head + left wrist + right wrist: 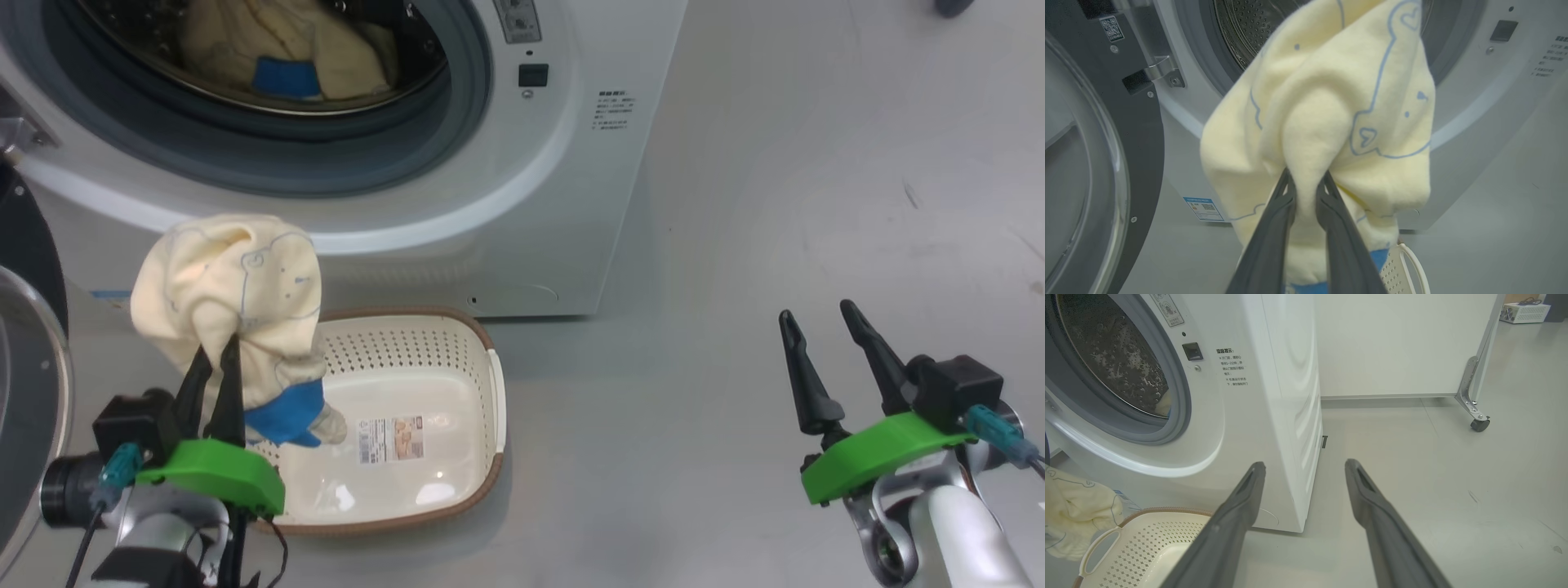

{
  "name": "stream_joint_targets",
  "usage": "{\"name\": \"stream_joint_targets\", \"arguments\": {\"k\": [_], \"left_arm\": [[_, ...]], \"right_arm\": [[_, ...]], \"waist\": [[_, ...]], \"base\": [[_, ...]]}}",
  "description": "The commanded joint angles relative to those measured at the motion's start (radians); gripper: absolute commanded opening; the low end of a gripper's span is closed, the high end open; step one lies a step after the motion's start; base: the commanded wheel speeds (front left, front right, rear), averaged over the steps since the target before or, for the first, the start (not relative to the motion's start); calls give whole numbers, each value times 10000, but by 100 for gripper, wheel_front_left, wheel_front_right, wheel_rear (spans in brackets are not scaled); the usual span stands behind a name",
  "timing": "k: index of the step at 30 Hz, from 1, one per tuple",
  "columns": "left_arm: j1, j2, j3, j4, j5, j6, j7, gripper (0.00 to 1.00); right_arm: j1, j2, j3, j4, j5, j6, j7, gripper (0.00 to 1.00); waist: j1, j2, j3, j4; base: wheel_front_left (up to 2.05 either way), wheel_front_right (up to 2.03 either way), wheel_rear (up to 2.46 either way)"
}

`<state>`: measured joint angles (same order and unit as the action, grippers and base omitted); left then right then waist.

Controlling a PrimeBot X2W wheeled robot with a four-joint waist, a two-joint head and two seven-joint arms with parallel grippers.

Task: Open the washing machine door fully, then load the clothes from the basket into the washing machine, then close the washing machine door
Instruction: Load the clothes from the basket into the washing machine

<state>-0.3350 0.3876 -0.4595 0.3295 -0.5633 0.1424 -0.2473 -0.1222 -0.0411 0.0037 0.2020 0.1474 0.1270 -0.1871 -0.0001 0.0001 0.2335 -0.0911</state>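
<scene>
— At lower left of the head view, what has the left gripper [217,345] got?
— Its fingers are pinched on a cream garment [229,278], held above the left end of the basket [457,343]. The blue cuff hangs low; whether it touches the basket I cannot tell.
— And the door [24,384]?
— Swung open, cut off by the left edge. The left wrist view adds its hinge [1163,71] at upper left and a blue sticker [1204,208] low on the washer [1474,122], but the garment blocks most of the drum [1241,28].
— Anything inside?
— From the head, a second garment [286,49] lies in the drum, cropped by the top edge.
— Right gripper [817,309]?
— Lower right, fingers spread wide over the floor [735,204], well apart from the basket. Its wrist view shows a caster [1479,424] at upper right.
</scene>
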Motion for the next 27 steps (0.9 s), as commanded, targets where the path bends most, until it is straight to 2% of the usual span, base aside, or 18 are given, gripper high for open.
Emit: {"name": "stream_joint_targets", "arguments": {"k": [1,14,27], "left_arm": [[-29,411,503,-464,93,130,-145,0],[1656,620,424,-1819,-29,734,41,0],[2219,771,344,-2349,-95,978,210,0]], "right_arm": [[11,-91,203,-369,-158,37,51,100],[874,-91,265,-829,-333,37,554,100],[1488,-91,190,-1388,-378,37,929,100]], "waist": [[1,-1,-482,127],[1,-1,-1809,331],[1,-1,-2299,324]], "base": [[0,0,0],[0,0,0],[0,0,0]]}}
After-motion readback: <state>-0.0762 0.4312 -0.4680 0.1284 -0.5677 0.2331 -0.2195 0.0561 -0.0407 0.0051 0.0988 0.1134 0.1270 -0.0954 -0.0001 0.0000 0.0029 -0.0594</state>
